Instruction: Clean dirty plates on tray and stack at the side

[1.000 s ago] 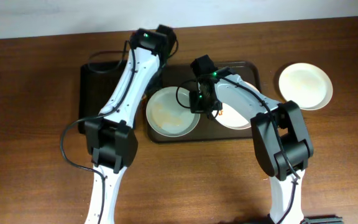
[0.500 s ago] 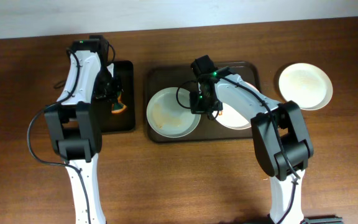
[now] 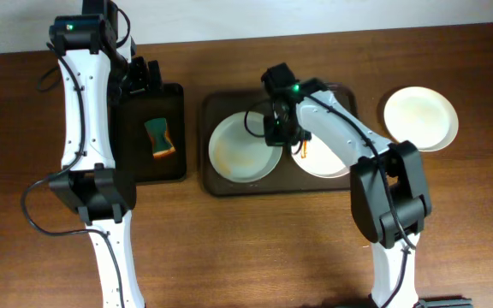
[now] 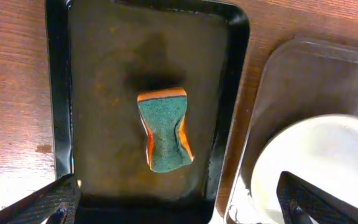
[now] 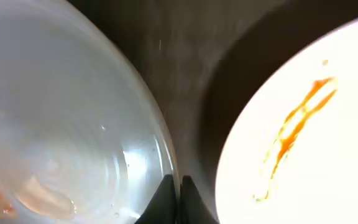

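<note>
- Wooden table (image 3: 255, 248) carries a tray (image 3: 229, 190).
- On it, my right claw (image 5: 179, 194) is clamped on the rim of the left plate (image 3: 240, 158).
- My left claw (image 4: 179, 202) gapes wide, the sponge (image 4: 165, 130) lying just ahead of it.

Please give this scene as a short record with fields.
sponge: green and orange sponge, loose in black rectangular tray
left gripper: open, above sponge, empty
right gripper: shut on rim of smeared white plate on brown tray
second plate: white plate with orange streak, same tray
side plate: clean-looking white plate on wooden table
</note>
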You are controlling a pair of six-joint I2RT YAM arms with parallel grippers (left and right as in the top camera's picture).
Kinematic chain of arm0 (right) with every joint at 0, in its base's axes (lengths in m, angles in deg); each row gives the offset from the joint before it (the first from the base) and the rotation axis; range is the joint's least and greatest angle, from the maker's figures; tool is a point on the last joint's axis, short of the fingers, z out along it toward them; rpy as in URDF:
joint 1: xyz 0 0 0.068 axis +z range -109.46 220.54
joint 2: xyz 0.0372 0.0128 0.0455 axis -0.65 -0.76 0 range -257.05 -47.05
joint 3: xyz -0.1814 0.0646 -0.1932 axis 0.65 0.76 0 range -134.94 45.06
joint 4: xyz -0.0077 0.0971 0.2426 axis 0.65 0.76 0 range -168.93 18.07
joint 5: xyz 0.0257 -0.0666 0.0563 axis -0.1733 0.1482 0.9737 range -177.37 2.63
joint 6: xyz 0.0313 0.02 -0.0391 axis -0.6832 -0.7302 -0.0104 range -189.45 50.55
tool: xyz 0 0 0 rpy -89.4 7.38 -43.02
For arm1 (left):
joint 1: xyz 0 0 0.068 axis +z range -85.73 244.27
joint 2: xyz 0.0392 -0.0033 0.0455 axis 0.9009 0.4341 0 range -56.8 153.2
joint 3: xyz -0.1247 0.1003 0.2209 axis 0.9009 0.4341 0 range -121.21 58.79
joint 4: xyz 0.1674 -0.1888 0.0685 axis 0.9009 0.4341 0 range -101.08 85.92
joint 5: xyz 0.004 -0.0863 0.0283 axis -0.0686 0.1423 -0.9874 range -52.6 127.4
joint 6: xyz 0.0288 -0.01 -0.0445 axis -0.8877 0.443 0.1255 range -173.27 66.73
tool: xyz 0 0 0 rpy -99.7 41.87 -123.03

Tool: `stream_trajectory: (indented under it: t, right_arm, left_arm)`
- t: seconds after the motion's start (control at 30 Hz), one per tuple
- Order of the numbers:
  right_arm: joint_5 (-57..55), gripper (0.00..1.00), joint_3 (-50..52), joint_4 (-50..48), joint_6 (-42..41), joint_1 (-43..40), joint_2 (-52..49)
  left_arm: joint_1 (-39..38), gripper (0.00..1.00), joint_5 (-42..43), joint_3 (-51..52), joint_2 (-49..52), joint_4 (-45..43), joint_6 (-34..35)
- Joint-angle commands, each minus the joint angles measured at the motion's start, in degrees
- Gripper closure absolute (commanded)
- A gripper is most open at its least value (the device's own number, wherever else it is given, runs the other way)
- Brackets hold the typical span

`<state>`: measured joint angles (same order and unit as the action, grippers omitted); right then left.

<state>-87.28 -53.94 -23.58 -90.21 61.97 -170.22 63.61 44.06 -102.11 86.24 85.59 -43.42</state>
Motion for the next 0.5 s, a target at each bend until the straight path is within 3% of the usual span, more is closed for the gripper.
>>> stream_trajectory:
  t: [0.0, 0.07, 0.2, 0.37, 0.47]
  right_arm:
    - [-9.35, 0.96, -6.88, 4.72, 0.35, -0.02, 0.90]
    - [-15.17, 0.96, -12.22, 8.70, 0.37, 0.02, 0.92]
    - [-38.99, 0.96, -27.36, 19.04, 1.70, 4.59, 0.92]
    - [-55.41, 0.96, -28.55, 17.29, 5.53, 13.29, 0.90]
    - [-58.77, 0.96, -28.55, 16.63, 5.97, 15.74, 0.90]
  left_arm:
    - [-0.02, 0.00, -0.24, -0.61, 0.11, 0.07, -0.55]
    - [-0.02, 0.00, -0.24, -0.61, 0.11, 0.07, -0.55]
    - [-0.02, 0.00, -0.24, -0.61, 0.11, 0.07, -0.55]
    - [-0.02, 0.00, -0.24, -0.61, 0.11, 0.07, -0.55]
    - [-0.02, 0.00, -0.24, -0.61, 0.11, 0.07, -0.52]
